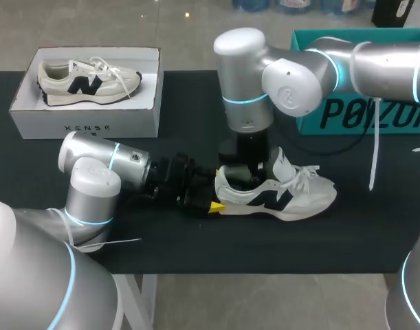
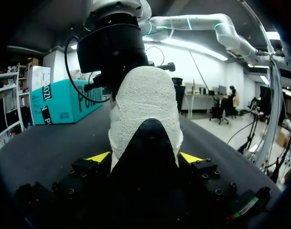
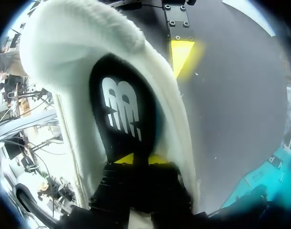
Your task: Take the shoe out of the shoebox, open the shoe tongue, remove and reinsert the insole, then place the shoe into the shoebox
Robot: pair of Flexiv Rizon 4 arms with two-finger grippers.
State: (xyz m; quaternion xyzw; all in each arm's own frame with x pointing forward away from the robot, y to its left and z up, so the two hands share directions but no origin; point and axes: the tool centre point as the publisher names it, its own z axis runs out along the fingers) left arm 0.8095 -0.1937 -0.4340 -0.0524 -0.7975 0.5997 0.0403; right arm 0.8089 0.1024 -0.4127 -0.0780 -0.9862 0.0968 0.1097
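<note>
Black surface (image 1: pixel 161 240), seen whole only in the head view. White shoebox (image 1: pixel 86 127) sits open at the far left with a 2nd shoe (image 1: pixel 86 79) lying in it on its side. A teal box (image 1: pixel 374 117) at the far right is cut off by the frame edge and partly covered by my right arm. The shoe (image 1: pixel 292 196) stands on its sole near the middle of the surface, well apart from the shoebox, with its heel toward my left arm and its toe toward my right side. Its tongue (image 1: pixel 282 163) stands up and its laces (image 1: pixel 307 177) lie loose over the forefoot. In the head view the right arm's wrist hides the shoe's opening, and only 1 yellow tip of the left gripper (image 2: pixel 144 157) shows, low at the sole; the other is behind the heel (image 2: pixel 145 100). The left wrist view shows the left gripper closed around the heel, 1 of its 2 fingers (image 2: pixel 98 156) pressed against each side. The rest of the shoe is hidden behind the heel. The right gripper (image 3: pixel 141 161) is down inside the opening on the tongue side, just over the dark insole (image 3: pixel 121 107) with its pale logo, which runs ahead of it toward the heel. Its own black body blocks the view, so open or closed cannot be told, nor any contact with the insole.
</note>
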